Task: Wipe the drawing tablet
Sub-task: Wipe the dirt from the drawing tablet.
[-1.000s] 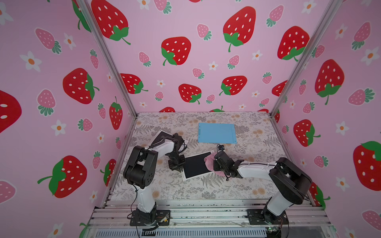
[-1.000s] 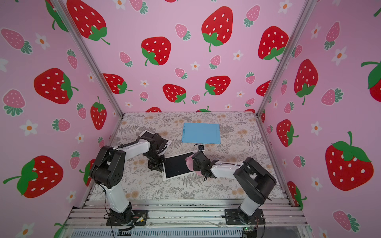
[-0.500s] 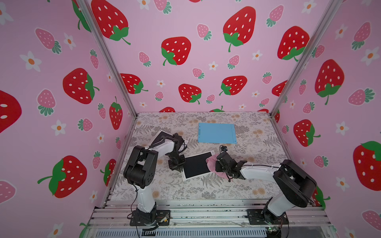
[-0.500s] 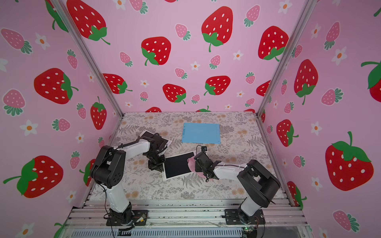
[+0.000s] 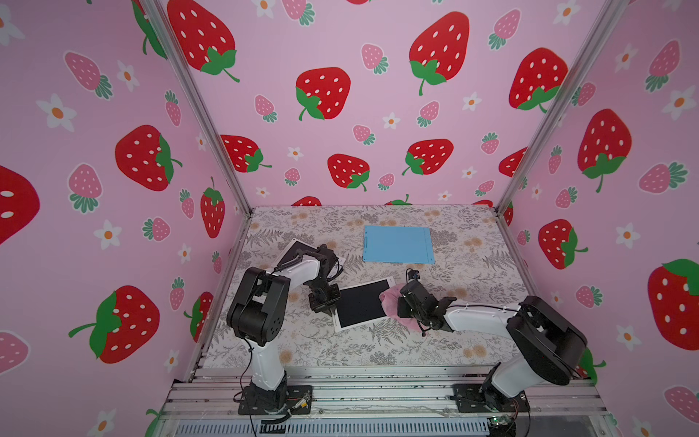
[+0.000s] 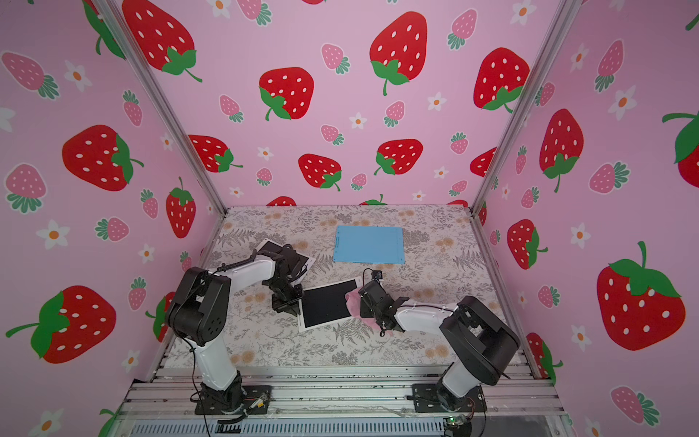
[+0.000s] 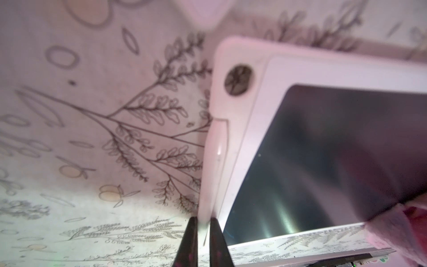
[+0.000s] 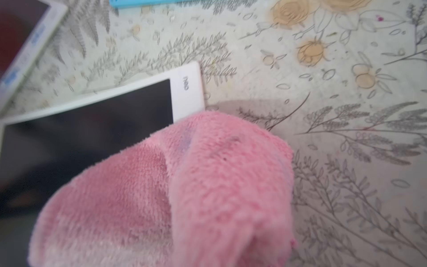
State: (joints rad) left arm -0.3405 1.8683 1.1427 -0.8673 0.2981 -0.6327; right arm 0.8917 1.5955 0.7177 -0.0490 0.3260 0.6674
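The drawing tablet (image 5: 361, 302), a black screen in a white frame, lies slanted on the floral table in both top views. At the tablet's left edge my left gripper (image 5: 330, 308) is shut; in the left wrist view its dark fingertips (image 7: 216, 233) pinch the white frame (image 7: 233, 129). My right gripper (image 5: 395, 302) is shut on a pink fluffy cloth (image 5: 389, 299) that rests over the right end of the tablet (image 8: 92, 129). The cloth (image 8: 184, 196) covers the lower middle of the right wrist view and hides the jaws.
A blue board (image 5: 397, 244) lies flat behind the tablet. A second white-framed tablet (image 5: 293, 249) lies at the back left, partly under my left arm. Pink strawberry walls close in the left, back and right sides. Metal rails (image 5: 378, 389) run along the front.
My right arm has shifted slightly to the right with the cloth, which stays on the tablet's right end. The left gripper and the tablet have hardly moved.
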